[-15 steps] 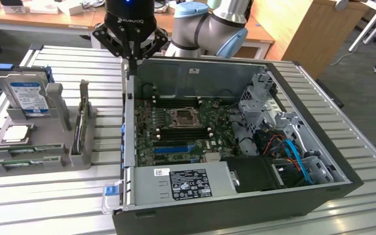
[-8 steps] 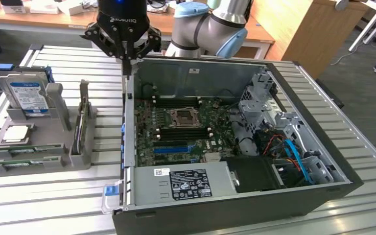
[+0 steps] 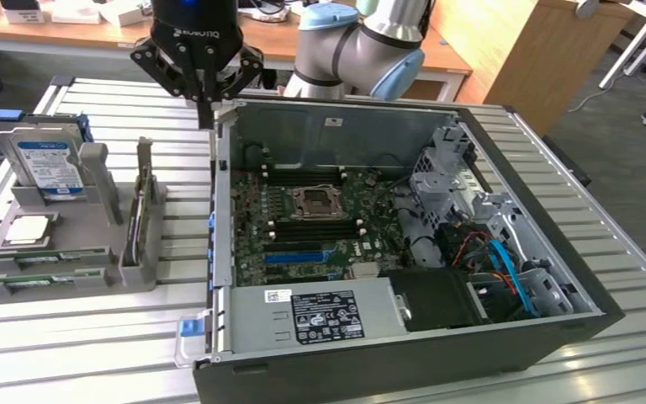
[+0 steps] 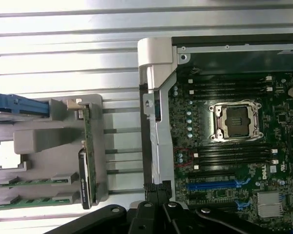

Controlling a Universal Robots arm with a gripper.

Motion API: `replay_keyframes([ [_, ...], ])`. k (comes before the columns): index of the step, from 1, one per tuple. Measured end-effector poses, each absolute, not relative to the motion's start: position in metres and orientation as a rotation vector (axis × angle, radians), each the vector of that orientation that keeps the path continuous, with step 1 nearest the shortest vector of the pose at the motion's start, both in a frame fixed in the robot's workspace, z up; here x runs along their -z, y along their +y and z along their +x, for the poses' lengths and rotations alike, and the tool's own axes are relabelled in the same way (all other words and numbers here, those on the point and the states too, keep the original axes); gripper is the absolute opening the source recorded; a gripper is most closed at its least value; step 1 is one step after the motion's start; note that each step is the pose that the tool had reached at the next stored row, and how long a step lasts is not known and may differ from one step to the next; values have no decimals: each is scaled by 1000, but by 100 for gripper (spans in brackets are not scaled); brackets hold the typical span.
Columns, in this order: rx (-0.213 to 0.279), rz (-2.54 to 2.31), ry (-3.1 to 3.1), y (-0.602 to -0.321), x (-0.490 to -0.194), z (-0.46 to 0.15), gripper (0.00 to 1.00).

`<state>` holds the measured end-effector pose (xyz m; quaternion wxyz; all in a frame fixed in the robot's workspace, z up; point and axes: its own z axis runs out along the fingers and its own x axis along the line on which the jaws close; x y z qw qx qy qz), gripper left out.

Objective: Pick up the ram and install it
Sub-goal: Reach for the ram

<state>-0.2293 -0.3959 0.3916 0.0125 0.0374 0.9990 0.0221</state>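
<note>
Presently, the open computer case [image 3: 413, 370] is laid on its side on the slatted table [image 3: 76, 353], with the motherboard [image 3: 300, 244] exposed. The grey parts holder [image 3: 97, 168] is placed just beside the case, at the exterior view's left. The gripper [image 3: 205, 118] is held above the case wall nearest the holder. Its fingers are pressed together and nothing is gripped. The ram [image 3: 141, 202] is stood on edge in the holder, untouched, at the front, before the processor and the hard drive [image 3: 48, 164]. The memory slots [image 3: 312, 225] are located beside the processor socket [image 3: 315, 200].

Faults to be expected:
- If a descent is made with the fingers closed, the ram's top edge would be struck.
- If a low sideways move is made, the case wall could be caught.
- If so thin a board is gripped off-centre, it could be tilted and jammed at the slot.
</note>
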Motion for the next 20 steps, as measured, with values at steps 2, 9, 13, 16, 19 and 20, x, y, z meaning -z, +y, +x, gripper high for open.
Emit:
replay_keyframes([
  [2,-69,117,3114,-396,-392,-233,11],
  [9,-69,117,3114,-395,-391,-248,11],
  [13,-69,117,3114,-395,-391,-256,11],
  [16,-69,117,3114,-395,-390,-261,11],
  [19,-69,117,3114,-395,-390,-266,11],
  [20,-69,117,3114,-395,-390,-268,11],
])
